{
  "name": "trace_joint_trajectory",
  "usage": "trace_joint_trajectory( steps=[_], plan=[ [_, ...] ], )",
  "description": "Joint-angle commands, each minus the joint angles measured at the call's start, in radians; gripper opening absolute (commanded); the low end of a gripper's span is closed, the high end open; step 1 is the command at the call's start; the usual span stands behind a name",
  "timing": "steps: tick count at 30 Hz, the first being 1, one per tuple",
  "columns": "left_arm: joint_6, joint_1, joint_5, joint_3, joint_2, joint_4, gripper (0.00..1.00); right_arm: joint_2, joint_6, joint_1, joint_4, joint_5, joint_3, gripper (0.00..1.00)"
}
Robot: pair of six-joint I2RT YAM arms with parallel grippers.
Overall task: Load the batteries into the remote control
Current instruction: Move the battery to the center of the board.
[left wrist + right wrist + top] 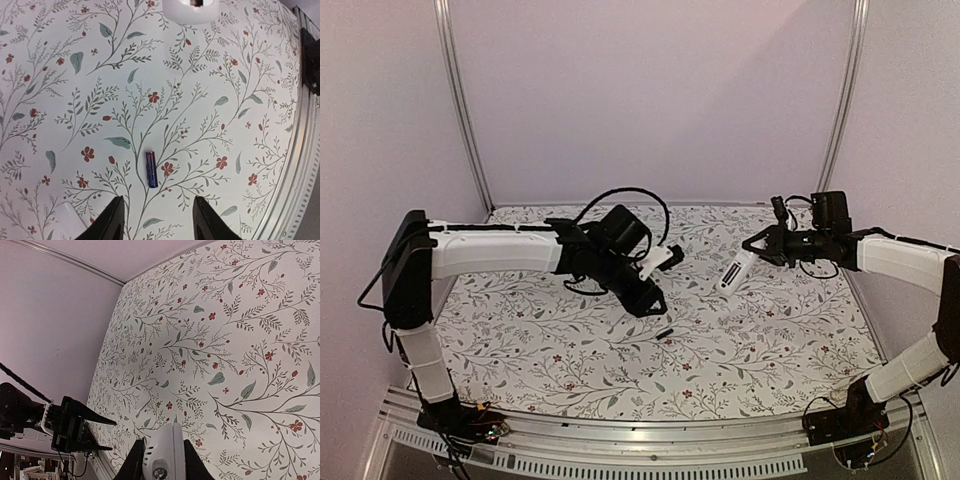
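Picking up the battery (151, 169) is the step in hand: it lies flat on the tabletop (520, 350), with the left jaws apart just above it. Beyond it, to the right, the right jaws clamp the raised remote control (734, 271). The next move likely calls for a straight descent; bare tabletop rings the battery, edges well off.

Soft even light, faint shadows

Left black two-finger gripper (157, 220): jaws about half open, pointing downward, white arm stretched rightward. Right black two-finger gripper (756, 250): jaws clamped on slim white plastic remote control (733, 272), arm reaching leftward.
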Motion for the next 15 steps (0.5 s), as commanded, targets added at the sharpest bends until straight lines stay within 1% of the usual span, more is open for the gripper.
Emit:
trace_joint_trajectory(
  steps=[1,4,9,13,15],
  plan=[
    [0.146,-0.042,-0.026,0.168,0.164,-0.237,0.45,0.000,-0.001,-0.013,-0.012,-0.009,-0.019,0.00],
    [0.173,-0.057,-0.057,0.267,0.263,-0.312,0.44,-0.007,-0.004,-0.015,-0.012,-0.014,-0.023,0.00],
    [0.210,-0.078,-0.104,0.338,0.357,-0.372,0.44,-0.011,-0.009,-0.024,-0.012,-0.021,-0.033,0.00],
    [0.229,-0.080,-0.104,0.360,0.389,-0.377,0.37,-0.004,-0.012,-0.027,-0.010,-0.030,-0.033,0.00],
    [0.235,-0.081,-0.103,0.379,0.404,-0.383,0.35,-0.003,-0.015,-0.028,-0.010,-0.031,-0.033,0.00]
  ],
)
